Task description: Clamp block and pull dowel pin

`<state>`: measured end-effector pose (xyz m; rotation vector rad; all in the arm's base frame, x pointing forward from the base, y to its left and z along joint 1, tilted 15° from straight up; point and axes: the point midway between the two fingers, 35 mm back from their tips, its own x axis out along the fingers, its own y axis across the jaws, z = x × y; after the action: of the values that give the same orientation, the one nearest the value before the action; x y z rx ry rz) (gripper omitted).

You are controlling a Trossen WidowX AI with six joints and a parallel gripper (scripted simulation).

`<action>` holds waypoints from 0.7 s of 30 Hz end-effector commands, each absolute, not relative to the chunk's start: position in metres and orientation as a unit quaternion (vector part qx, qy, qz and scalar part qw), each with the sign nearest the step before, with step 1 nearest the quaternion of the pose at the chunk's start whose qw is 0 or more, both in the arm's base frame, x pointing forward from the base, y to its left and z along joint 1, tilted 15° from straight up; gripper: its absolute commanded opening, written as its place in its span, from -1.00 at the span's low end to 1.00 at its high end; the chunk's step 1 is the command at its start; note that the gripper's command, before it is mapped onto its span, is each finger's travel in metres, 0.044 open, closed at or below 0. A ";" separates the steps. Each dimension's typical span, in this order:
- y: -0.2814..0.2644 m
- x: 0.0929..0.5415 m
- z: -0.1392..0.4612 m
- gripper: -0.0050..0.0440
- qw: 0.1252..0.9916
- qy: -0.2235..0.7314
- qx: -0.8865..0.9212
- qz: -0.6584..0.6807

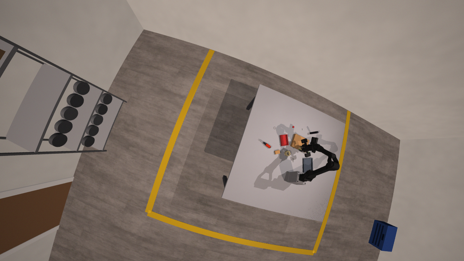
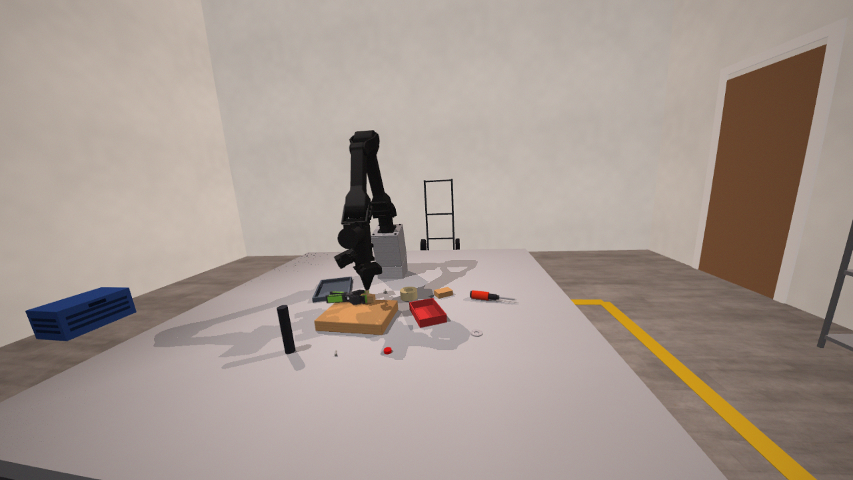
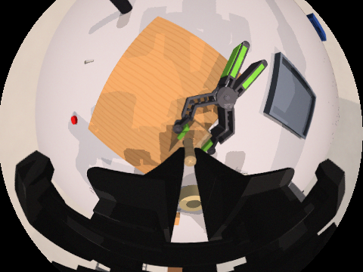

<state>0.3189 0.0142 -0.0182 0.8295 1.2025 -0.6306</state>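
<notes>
The wooden board (image 2: 356, 317) lies mid-table and also shows in the top view (image 1: 297, 140) and the wrist view (image 3: 156, 91). The black spring clamp with green handles (image 3: 224, 98) sits at the board's far edge, its jaws around the small wooden block (image 3: 196, 128). It also shows in the side view (image 2: 344, 297). My gripper (image 3: 189, 152) points straight down over the block and is shut on the tan dowel pin (image 3: 190, 153). In the side view the gripper (image 2: 368, 285) hangs a little above the block. I cannot tell whether the pin's lower end is clear of the hole.
A grey tray (image 3: 290, 95) lies beside the clamp handles. A tape roll (image 2: 408, 293), a red tray (image 2: 427, 312), a small tan block (image 2: 443, 291) and a screwdriver (image 2: 490, 295) lie right of the board. An upright black cylinder (image 2: 286, 329) and a red button (image 2: 387, 350) stand in front.
</notes>
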 end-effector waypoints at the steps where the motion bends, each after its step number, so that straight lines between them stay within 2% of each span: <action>1: 0.014 0.319 -0.016 -0.80 0.707 0.545 0.360 -0.272; 21: 0.014 0.319 -0.016 -0.80 0.692 0.533 0.389 -0.295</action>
<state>0.3188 0.0142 -0.0180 0.8377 1.2005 -0.6371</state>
